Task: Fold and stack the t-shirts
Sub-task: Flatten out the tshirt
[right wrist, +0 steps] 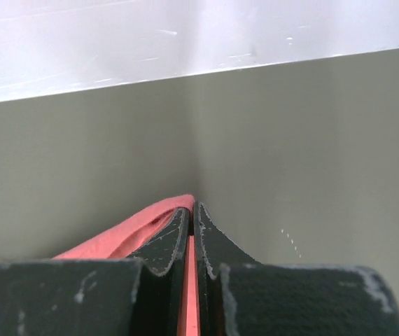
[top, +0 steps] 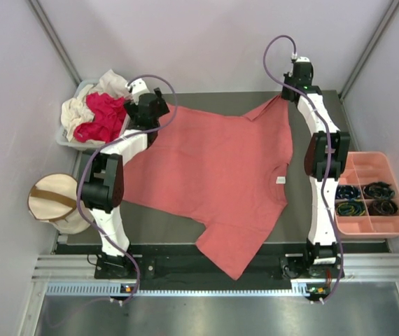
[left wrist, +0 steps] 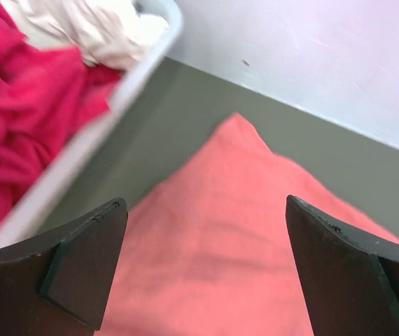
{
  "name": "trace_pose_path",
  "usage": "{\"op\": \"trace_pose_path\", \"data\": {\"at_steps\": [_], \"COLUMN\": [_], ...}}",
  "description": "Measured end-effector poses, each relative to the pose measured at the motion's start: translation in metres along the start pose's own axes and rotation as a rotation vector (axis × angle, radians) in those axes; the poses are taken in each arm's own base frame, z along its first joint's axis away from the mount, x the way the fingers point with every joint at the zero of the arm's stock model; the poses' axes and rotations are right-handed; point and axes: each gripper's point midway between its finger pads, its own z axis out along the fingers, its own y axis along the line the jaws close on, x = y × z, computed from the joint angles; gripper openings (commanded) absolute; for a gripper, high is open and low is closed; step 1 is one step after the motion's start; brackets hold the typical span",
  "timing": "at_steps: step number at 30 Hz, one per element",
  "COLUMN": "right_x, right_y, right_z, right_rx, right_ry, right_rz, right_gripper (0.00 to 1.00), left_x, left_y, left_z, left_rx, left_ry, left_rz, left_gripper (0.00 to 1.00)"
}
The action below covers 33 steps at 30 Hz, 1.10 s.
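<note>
Salmon-pink cloth, a large shirt [top: 220,175], is spread flat on the table [top: 164,227]. Its far sleeve is pinched in the closed right gripper [right wrist: 194,210]. The left gripper [left wrist: 206,210] is held wide open and empty above the shirt's far left corner, beside a basket [top: 70,136] heaped with a magenta shirt [top: 105,115] and a cream shirt [top: 80,108].

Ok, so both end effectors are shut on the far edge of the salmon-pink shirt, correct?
Not quite. Only the right end effector is shut on the salmon-pink shirt; the right wrist view shows the cloth pinched in it. The left end effector is open, its jaws wide apart above the shirt's far corner, as the left wrist view shows.
</note>
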Motion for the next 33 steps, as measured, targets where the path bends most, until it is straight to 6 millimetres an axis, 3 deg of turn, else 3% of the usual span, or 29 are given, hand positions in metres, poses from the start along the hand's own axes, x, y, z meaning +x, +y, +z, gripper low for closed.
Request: {"op": "trace_pose_path", "data": {"at_steps": [5,12,22,23,26,29,33], "right_x": [0.008,0.013,-0.03,-0.032,-0.032,-0.028,-0.03], "right_y": [-0.004,-0.008,-0.006,-0.006,-0.007,-0.012,-0.017], "right_z": [0.017,0.033,0.039,0.041,0.05,0.058,0.061], "right_rx": [0.019,0.033,0.036,0.035,0.045,0.069,0.094], "right_ry": [-0.002,-0.031,-0.211,-0.223,-0.25,-0.265,-0.306], "right_rz": [-0.008,-0.022,0.006,0.009,0.02,0.016,0.009], "right_gripper": [0.0,0.0,0.0,0.08,0.61,0.82,0.87], "left_x": [0.022,0.047,0.057,0.057,0.058,0.06,0.059], "left_y": [-0.011,-0.004,-0.011,-0.012,-0.01,-0.008,-0.008], "left_z": [-0.023,-0.032,-0.044,-0.044,-0.044,-0.045,-0.046], "left_rx": [0.035,0.029,0.052,0.053,0.051,0.047,0.045], "left_ry": [0.039,0.086,0.098,0.096,0.097,0.1,0.097], "left_rz": [0.027,0.049,0.061,0.06,0.062,0.064,0.064], "left_gripper": [0.99,0.99,0.99,0.99,0.99,0.99,0.99]}}
